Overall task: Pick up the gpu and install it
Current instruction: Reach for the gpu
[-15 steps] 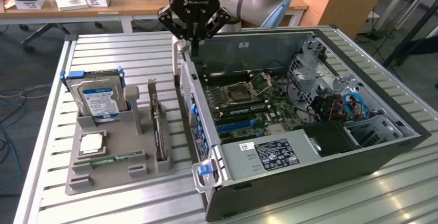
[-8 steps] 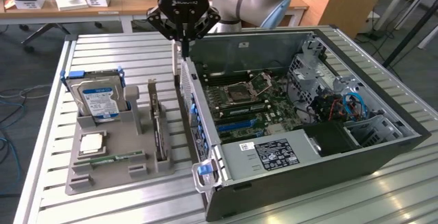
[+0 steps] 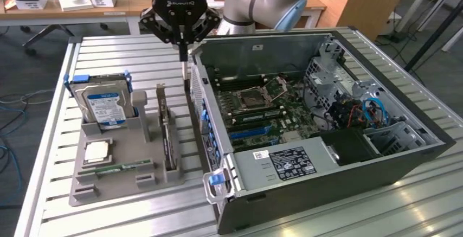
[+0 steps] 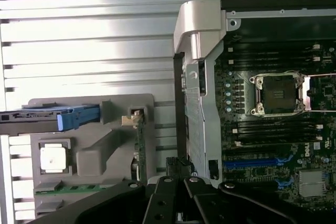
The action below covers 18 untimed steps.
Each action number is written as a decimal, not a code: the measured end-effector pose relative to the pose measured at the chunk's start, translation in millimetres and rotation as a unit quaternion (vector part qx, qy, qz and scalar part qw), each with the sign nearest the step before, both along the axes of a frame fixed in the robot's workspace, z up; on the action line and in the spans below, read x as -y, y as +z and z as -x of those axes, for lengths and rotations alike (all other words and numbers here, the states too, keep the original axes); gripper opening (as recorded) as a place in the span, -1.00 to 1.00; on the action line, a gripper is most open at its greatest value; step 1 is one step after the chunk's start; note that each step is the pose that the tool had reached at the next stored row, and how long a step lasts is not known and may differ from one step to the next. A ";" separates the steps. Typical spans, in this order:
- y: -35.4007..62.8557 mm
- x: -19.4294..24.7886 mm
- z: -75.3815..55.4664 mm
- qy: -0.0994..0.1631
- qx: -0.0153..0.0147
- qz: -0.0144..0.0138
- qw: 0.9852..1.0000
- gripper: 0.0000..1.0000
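**Foreground.** A ribbed metal worktop [image 3: 130, 221] carries two items side by side. On the exterior view's right lies an open computer case [image 3: 340, 161]. Its motherboard [image 3: 261, 104] faces upward, and a labelled power supply [image 3: 285, 162] sits at the near end. On the exterior view's left sits a grey holder [image 3: 116, 180]. Its near recesses contain a narrow green memory stick [image 3: 119, 167] and a square processor [image 3: 96, 151]. Behind these a hard drive [image 3: 105, 104] with a blue-white label stands upright. The gpu [image 3: 171, 139] stands on edge in a slot along the side of the holder nearest the case, its silver bracket at the far end.

**Middle distance.** The tool [image 3: 184, 66] hangs vertically, pointing down, above the gap between the holder's far end and the case wall. It is near the gpu's bracket but apart from it, and its fingers are pressed together with nothing between them. Behind it the arm [image 3: 264, 1], grey with pale-blue joints, rises out of frame.

**Background.** A wooden desk [image 3: 43, 13] bears small white boxes, and the floor [image 3: 29, 63] is dark.
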State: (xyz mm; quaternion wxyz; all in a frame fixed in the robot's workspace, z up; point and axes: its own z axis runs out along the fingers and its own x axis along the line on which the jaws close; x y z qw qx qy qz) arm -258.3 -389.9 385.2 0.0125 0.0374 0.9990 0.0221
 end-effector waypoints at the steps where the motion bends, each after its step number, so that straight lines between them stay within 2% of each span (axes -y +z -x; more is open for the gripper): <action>1: -0.2 -0.1 2.5 0.000 0.000 0.000 1.000 -0.80; 11: -2.2 -1.7 27.0 0.000 0.000 0.000 1.000 -0.80; 18: -3.6 -1.8 37.9 0.000 0.000 0.000 1.000 -0.80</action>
